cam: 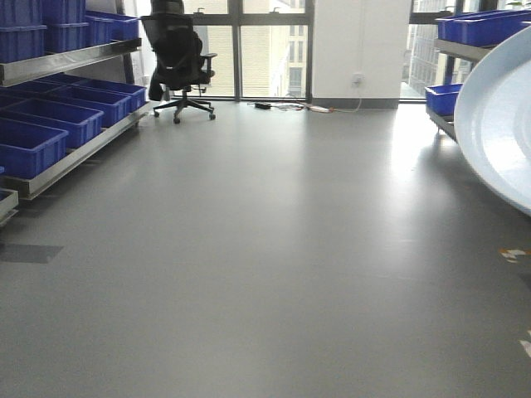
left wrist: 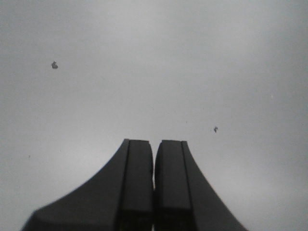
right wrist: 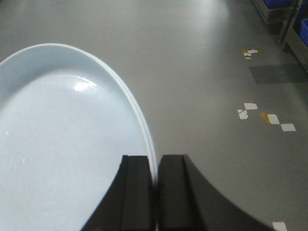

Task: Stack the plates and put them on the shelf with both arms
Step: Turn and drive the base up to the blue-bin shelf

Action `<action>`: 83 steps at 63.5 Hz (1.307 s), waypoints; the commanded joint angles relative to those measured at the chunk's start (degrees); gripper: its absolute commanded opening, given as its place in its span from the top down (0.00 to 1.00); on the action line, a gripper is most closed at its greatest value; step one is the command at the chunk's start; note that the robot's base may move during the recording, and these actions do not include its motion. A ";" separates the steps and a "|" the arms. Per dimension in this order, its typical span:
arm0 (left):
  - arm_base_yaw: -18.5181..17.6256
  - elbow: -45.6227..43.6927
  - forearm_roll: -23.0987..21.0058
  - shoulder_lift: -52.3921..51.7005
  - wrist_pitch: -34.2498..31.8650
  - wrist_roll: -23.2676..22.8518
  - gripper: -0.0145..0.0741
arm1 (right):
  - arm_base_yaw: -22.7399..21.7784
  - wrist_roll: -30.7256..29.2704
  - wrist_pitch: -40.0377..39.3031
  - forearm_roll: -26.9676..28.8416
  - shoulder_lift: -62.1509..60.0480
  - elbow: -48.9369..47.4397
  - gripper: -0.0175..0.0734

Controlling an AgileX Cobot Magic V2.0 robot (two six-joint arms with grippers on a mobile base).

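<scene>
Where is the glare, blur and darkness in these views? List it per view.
Front view: windows blown out, bright sheen on the floor, plate at the right edge soft. Left wrist view: dim, flat grey, left gripper blurred. Right wrist view: small highlight on the plate, right gripper out of focus.

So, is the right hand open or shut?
Shut. In the right wrist view, the right hand pinches the plate by its rim, with no visible gap at the rim.

Right end effector [right wrist: 155, 162] clamped on pale plate [right wrist: 57, 144] rim; grey floor [right wrist: 202, 62], tape marks [right wrist: 267, 118] beyond.
</scene>
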 commanded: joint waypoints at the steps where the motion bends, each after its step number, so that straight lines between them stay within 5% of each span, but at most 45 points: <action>1: 0.22 -1.50 -0.06 -0.55 -3.47 -0.41 0.74 | 0.00 -0.29 -5.62 -0.07 0.11 -1.74 0.74; 83: 0.22 -1.50 -0.06 -0.44 -4.30 -0.41 0.74 | 0.00 -0.29 -5.57 -0.07 0.11 -1.74 0.74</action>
